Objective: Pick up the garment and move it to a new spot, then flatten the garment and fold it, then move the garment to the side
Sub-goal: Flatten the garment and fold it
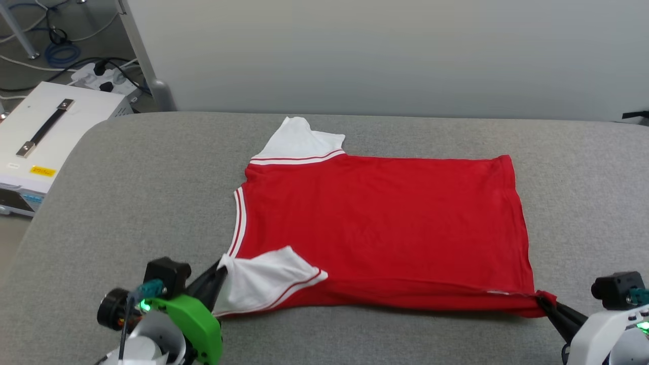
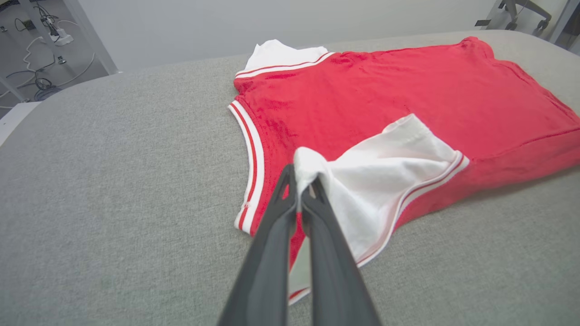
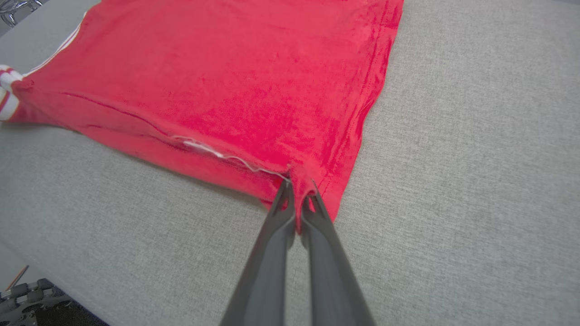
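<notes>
Gray cloth covers the table [image 1: 127,203], with a pale wall behind it and a white box [image 1: 56,126] on the floor off to the left.

The shirt [image 1: 380,223] lies in the middle of the table. It is spread out wide, with the neck end on the robot's left and the bottom hem on its right. No letters show, so I think the front faces down. The far sleeve [image 1: 299,142] sticks out flat. The near sleeve [image 1: 263,284] is turned in over the red part.

The left end effector [image 1: 221,274] is pinched closed on the tip of the near sleeve. The right end effector [image 1: 542,300] is pinched closed on the near hem corner. The near edge looks a bit bunched up between them.

I think the move to a new spot and most of the flattening are done. The fold is already under way from this near edge. Folding it, and then moving it to the side, are not done yet.
</notes>
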You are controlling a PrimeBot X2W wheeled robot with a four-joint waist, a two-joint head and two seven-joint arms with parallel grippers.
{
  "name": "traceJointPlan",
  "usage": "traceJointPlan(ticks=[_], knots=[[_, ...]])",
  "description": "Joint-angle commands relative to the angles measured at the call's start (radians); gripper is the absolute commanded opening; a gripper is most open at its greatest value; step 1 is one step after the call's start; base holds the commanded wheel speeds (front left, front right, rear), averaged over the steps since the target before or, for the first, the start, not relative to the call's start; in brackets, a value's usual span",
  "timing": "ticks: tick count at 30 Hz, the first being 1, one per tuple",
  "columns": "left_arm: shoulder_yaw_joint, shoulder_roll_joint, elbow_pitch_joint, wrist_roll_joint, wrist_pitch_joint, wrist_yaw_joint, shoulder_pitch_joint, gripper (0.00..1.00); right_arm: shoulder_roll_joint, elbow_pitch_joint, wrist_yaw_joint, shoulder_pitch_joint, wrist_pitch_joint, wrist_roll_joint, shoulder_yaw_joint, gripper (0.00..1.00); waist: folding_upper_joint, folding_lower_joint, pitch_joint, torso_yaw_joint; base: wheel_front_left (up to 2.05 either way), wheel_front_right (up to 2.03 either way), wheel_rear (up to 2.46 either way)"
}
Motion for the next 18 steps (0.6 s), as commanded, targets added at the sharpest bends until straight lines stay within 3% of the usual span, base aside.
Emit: traceJointPlan(ticks=[1,9,18], knots=[[-0.002,-0.002,0.025,0.005,0.003,-0.013,-0.05,0.0,0.005,-0.005,-0.001,-0.03,0.019,-0.004,-0.01,0.0,0.0,0.0001,0.025,-0.018,0.0,0.0,0.0],[-0.042,-0.012,0.191,0.017,0.008,-0.055,-0.266,0.0,0.027,0.027,-0.001,-0.173,0.067,-0.02,0.006,0.0,0.0,0.0001,0.141,-0.053,0.0,0.0,0.0],[-0.107,-0.027,0.374,0.007,-0.026,-0.066,-0.426,0.0,0.046,0.146,-0.001,-0.367,0.062,-0.02,0.082,0.0,0.0,0.0001,0.248,-0.072,0.0,0.0,0.0]])
